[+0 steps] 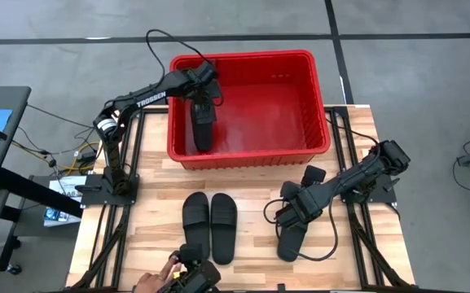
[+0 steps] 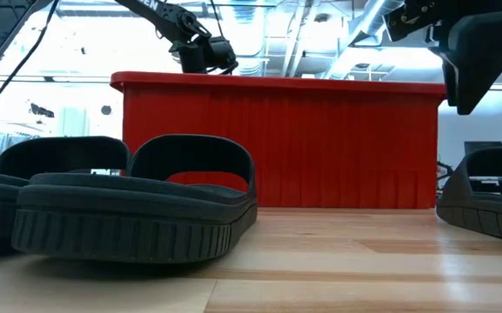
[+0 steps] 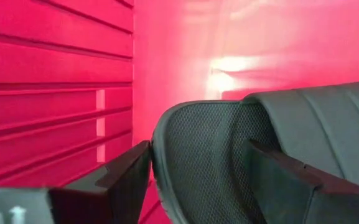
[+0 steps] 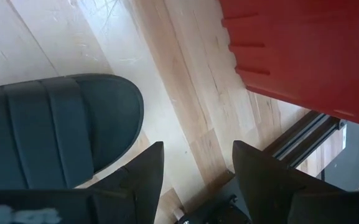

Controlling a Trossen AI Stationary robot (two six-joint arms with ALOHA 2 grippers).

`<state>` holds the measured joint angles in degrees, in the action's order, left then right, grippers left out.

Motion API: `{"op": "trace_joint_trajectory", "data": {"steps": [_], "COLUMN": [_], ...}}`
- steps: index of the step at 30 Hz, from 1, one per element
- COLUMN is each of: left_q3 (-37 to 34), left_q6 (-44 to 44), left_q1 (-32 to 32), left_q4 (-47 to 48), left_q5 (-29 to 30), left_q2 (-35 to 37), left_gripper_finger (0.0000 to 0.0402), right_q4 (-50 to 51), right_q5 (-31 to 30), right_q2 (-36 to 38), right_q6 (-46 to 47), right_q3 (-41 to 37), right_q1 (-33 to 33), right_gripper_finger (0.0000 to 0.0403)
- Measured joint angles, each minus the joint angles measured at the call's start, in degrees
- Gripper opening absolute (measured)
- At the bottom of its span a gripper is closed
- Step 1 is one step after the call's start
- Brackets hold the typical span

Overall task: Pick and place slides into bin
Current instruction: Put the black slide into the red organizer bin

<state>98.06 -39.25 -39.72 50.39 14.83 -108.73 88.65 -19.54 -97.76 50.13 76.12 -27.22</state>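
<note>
One slide [image 1: 203, 122] is held lengthwise inside the red bin [image 1: 320, 98] by the partly open left gripper [image 1: 201, 96], while the open right gripper [image 1: 293, 213] hovers just above another slide [image 1: 292, 239] on the table [image 1: 251, 183].

We saw a pale wooden tabletop [image 1: 251, 273] carrying the red bin [image 1: 320, 98] at its far edge. Two black slides [image 1: 210, 224] lay side by side near the middle, soles down. A third slide [image 1: 292, 242] lay to their right, partly under the right arm, well apart from the pair.
</note>
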Motion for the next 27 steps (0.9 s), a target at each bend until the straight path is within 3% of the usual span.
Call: {"op": "trace_joint_trajectory", "data": {"steps": [21,27], "left_q3": [0.0,0.0], "left_q6": [1.9,-1.4], "left_q1": [-0.1,0.0], "left_q4": [1.1,0.3], "left_q5": [-0.5,3.0], "left_q2": [0.0,0.0], "left_gripper_finger": [0.0246,0.0246], "right_q4": [0.0,0.0], "right_q5": [0.0,0.2], "right_q2": [0.0,0.0], "right_q6": [0.0,0.0], "right_q3": [0.0,0.0], "right_q1": [0.0,0.0], "right_gripper_finger": [0.0184,0.0184]}}
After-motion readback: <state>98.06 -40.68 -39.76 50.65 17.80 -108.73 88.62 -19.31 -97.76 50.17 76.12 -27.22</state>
